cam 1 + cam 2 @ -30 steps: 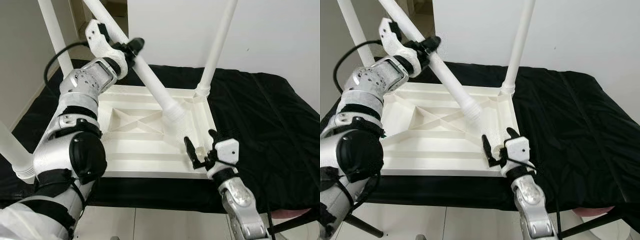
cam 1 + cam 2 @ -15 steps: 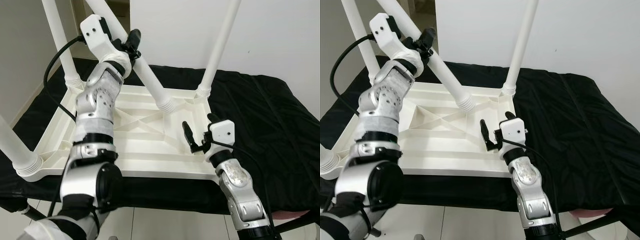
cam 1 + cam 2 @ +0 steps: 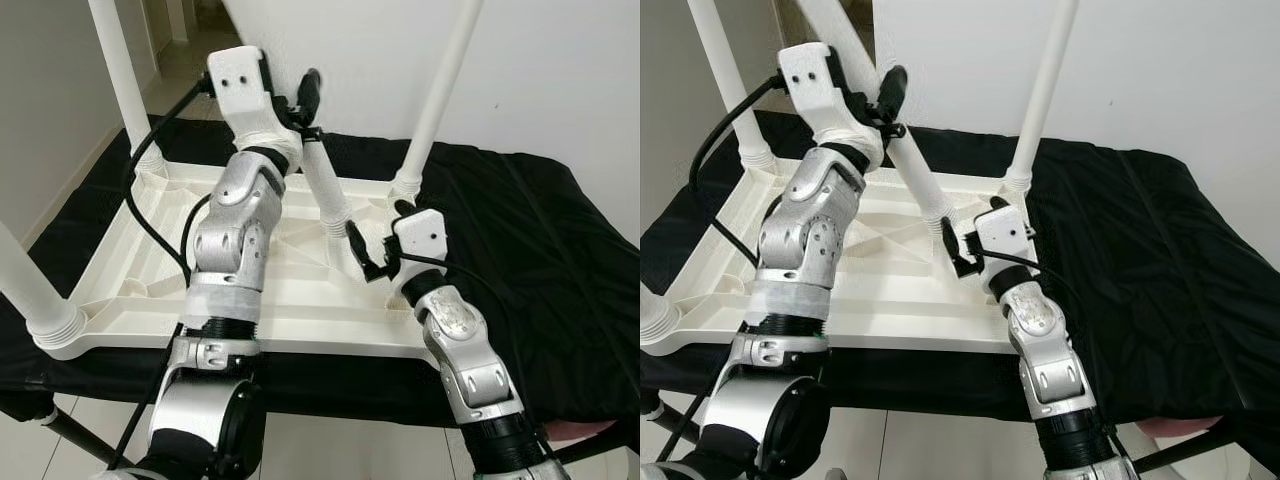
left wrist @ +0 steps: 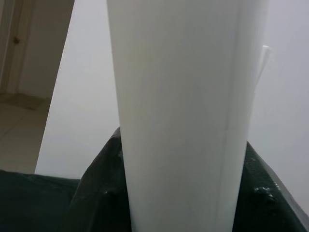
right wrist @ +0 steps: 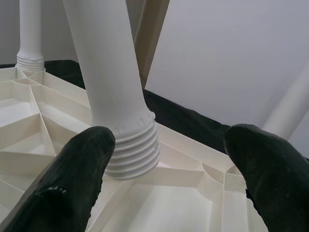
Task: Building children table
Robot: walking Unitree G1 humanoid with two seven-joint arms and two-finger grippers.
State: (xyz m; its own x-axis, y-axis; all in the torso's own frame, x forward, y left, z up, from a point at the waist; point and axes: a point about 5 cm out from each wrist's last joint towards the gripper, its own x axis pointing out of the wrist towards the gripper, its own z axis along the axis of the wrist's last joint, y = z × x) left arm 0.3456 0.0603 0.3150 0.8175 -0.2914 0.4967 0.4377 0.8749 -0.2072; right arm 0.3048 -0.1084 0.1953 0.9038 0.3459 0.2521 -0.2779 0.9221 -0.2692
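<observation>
In the left eye view the left gripper [image 3: 300, 112] is clamping the loose white leg [image 3: 327, 190] high up, its threaded end hovering over the upturned tabletop [image 3: 130, 270] on black cloth [image 3: 520, 230]. In the right wrist view the right gripper [image 5: 171, 169] is holding its fingers [image 5: 72, 179] wide open short of that end; light, stiff, smooth plastic, best gripped near the ridges
</observation>
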